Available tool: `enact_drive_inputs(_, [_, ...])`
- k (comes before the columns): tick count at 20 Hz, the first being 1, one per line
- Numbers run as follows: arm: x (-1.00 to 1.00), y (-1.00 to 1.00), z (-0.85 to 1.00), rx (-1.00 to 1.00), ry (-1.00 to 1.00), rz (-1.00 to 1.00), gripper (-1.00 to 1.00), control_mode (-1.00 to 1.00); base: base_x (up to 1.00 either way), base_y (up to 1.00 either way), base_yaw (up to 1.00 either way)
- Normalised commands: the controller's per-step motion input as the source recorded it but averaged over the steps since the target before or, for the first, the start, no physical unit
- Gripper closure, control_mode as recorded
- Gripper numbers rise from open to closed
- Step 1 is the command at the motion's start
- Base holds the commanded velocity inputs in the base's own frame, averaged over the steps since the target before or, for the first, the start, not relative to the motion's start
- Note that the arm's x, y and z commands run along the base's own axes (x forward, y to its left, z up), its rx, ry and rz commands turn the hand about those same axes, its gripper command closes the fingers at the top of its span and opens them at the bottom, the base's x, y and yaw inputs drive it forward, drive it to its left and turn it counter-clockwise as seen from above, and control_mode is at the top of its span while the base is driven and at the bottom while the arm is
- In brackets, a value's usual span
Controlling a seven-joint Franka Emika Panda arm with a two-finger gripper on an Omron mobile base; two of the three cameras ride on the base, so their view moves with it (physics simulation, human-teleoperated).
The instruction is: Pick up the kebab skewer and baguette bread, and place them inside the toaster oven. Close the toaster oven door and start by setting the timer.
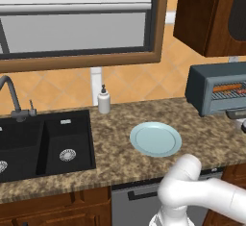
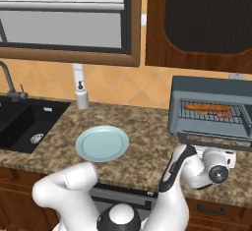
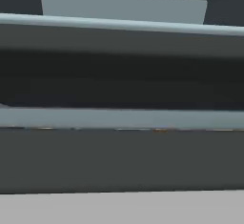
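toaster oven [image 2: 209,108]: open, right side cut off in left base view
baguette bread [image 2: 203,107], kebab skewer [image 2: 224,114]: on rack
gripper: hidden under door, jaws spread, nothing visibly gripped

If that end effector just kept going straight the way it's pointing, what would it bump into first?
Most likely the toaster oven door, hanging open below the toaster oven: the hand view shows its grey frame and dark glass close ahead, though depth is hard to judge.

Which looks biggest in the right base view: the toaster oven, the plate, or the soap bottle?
1. Toaster oven, the biggest.
2. Plate, in the middle.
3. Soap bottle, the smallest, though it stands farther back, which shrinks it a little.
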Motion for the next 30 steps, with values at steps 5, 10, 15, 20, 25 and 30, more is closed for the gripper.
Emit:
enact_drive_inputs(5, [0.41, 0.00, 0.40, 0.00, -0.01, 0.00, -1.00, -1.00, 0.00, 0.00, 0.00])
enact_drive_inputs(10, [0.50, 0.00, 0.30, 0.00, 0.00, 0.00, -1.00, -1.00, 0.00, 0.00, 0.00])
enact_drive_inputs(15, [0.52, 0.00, 0.27, 0.00, 0.00, 0.00, -1.00, -1.00, 0.00, 0.00, 0.00])
enact_drive_inputs(20, [0.50, 0.00, 0.25, 0.00, 0.00, 0.00, -1.00, -1.00, 0.00, 0.00, 0.00])
enact_drive_inputs(25, [0.35, 0.00, 0.16, 0.00, 0.00, 0.00, -1.00, -1.00, 0.00, 0.00, 0.00])
enact_drive_inputs(30, [0.14, 0.00, 0.02, 0.00, 0.00, 0.00, -1.00, -1.00, 0.00, 0.00, 0.00])
